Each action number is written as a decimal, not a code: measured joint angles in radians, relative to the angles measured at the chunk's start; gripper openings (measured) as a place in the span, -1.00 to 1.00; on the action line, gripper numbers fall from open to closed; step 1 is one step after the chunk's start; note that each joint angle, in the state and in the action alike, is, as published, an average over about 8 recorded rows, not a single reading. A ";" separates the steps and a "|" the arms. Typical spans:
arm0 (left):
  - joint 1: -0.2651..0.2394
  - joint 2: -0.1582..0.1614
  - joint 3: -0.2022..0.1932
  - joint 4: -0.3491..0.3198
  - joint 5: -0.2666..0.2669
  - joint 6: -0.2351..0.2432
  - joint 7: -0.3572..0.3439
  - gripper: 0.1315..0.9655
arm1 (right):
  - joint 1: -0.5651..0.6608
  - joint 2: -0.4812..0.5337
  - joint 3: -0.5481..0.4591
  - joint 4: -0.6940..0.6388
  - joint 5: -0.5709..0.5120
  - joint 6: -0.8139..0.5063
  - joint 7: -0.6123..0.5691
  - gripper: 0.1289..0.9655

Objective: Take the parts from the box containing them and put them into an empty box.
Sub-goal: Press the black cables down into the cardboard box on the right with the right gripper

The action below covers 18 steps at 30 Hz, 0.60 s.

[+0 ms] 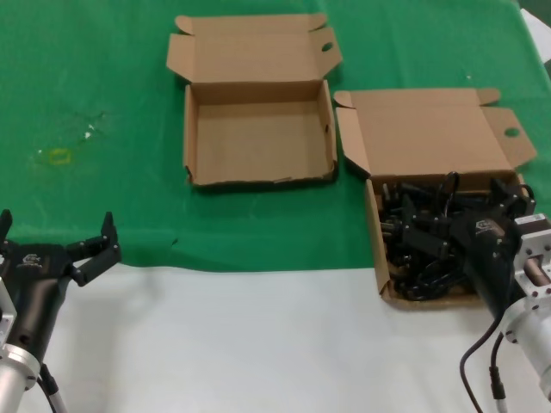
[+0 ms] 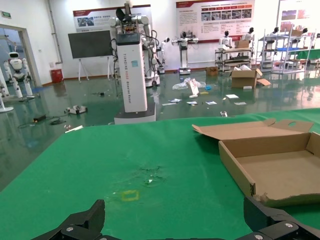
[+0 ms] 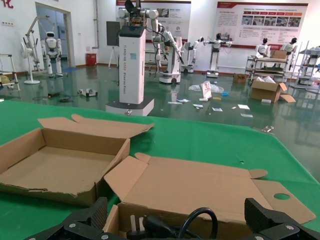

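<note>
The empty box [image 1: 258,138] lies open in the middle of the green mat, its lid folded back. It also shows in the left wrist view [image 2: 280,170] and the right wrist view [image 3: 60,167]. The box containing the parts [image 1: 375,225] lies to its right, with the holed lid tab [image 1: 512,132] splayed out. Several tangled black power cords [image 1: 422,241] fill it. My right gripper [image 1: 456,213] is open just above the cords, with a plug and a cable loop [image 3: 165,225] between its fingers [image 3: 92,217]. My left gripper [image 1: 56,228] is open and empty at the mat's near left edge.
A green mat [image 1: 103,77] covers the far part of the table, and a white surface [image 1: 241,344] runs along the front. A small yellow mark [image 1: 58,156] is on the mat at the left. The two boxes almost touch at their corners.
</note>
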 joint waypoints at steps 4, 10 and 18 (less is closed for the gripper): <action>0.000 0.000 0.000 0.000 0.000 0.000 0.000 1.00 | 0.000 0.000 0.000 0.000 0.000 0.000 0.000 1.00; 0.000 0.000 0.000 0.000 0.000 0.000 0.000 1.00 | 0.000 0.000 0.000 0.000 0.000 0.000 0.000 1.00; 0.000 0.000 0.000 0.000 0.000 0.000 0.000 1.00 | 0.000 0.000 0.000 0.000 0.000 0.000 0.000 1.00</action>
